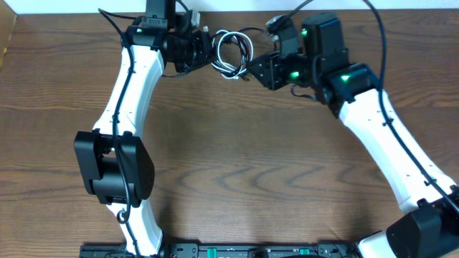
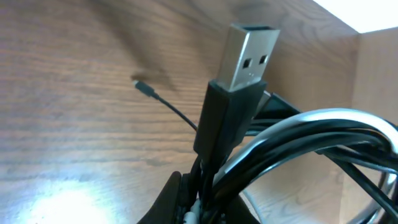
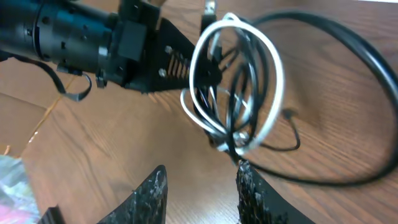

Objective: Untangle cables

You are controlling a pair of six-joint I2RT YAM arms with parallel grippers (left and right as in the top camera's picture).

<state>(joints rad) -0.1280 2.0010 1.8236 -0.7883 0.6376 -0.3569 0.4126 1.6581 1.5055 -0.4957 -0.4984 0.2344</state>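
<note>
The black cable (image 1: 231, 44) and the white cable (image 1: 224, 66) hang as one coiled bundle at the back middle of the table. My left gripper (image 1: 208, 49) is shut on the bundle's left side. In the left wrist view the black coils (image 2: 292, 143) pass between the fingers (image 2: 249, 208), and a black USB plug with a silver tip (image 2: 249, 53) stands up in front. My right gripper (image 1: 251, 72) is open, just right of the bundle. In the right wrist view its fingers (image 3: 202, 180) sit below the white loop (image 3: 273, 87) and black loops (image 3: 239, 93), the right fingertip near the bundle's lowest point.
The wooden table (image 1: 237, 158) runs under both arms. A loop of the black cable arcs out to the right of the bundle in the right wrist view. A thin black plug end (image 2: 146, 88) hangs above the wood. The table's far edge (image 1: 237, 10) is close behind the grippers.
</note>
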